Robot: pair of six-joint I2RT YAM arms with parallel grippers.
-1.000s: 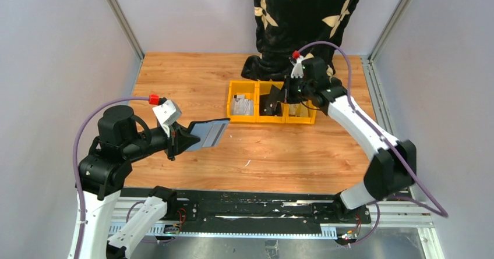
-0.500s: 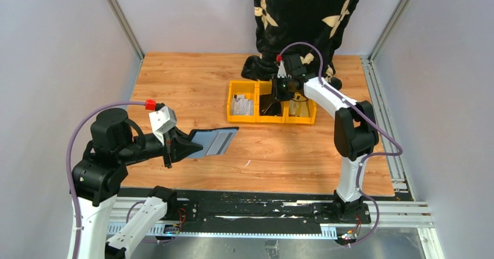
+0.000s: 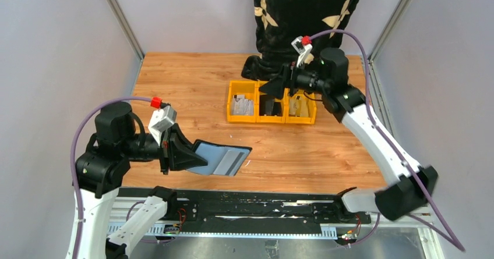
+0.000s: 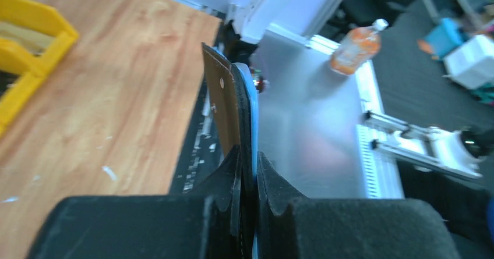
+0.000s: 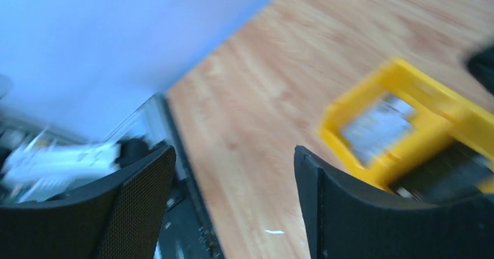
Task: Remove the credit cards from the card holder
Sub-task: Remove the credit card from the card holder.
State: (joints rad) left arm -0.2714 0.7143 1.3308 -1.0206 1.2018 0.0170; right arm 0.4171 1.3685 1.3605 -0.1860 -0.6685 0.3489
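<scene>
1. Black fingers of the left gripper [image 3: 186,156] are pinched tight on one edge of the card holder [image 3: 224,159].
2. Its grey-blue sleeves face up and lie spread open (the dark outer skin shows edge-on in the wrist view), jutting rightward from the fingertips over the near edge of the table [image 3: 175,78].
3. Farther back, the right gripper [image 3: 274,88] hangs above the yellow bins [image 3: 271,120], jaws wide apart with nothing between them; pale credit cards [image 3: 243,105] lie in the left compartment.
</scene>
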